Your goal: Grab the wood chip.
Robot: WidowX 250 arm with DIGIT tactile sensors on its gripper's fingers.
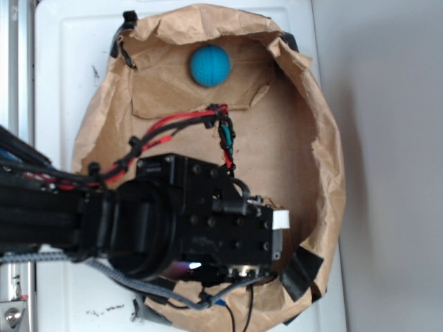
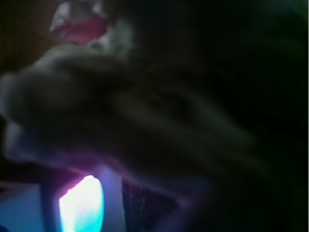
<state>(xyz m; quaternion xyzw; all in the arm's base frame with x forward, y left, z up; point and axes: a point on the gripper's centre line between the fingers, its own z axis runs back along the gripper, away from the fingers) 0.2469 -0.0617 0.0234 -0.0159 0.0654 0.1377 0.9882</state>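
The wood chip is hidden in both views. In the exterior view my black arm and gripper (image 1: 271, 235) point down into the lower middle of the brown paper-lined bin (image 1: 325, 159), and the gripper body covers its own fingers. A small white patch (image 1: 280, 220) shows at the gripper's right edge; I cannot tell what it is. The wrist view is dark and blurred. A brownish mass (image 2: 145, 111) fills it very close to the lens, with a bright glowing spot (image 2: 82, 205) at the lower left. No jaws can be made out there.
A blue ball (image 1: 210, 66) lies at the top of the bin, far from the gripper. Crumpled paper walls rise around the bin, held by black tape (image 1: 302, 273). Red and black cables (image 1: 173, 128) run along the arm.
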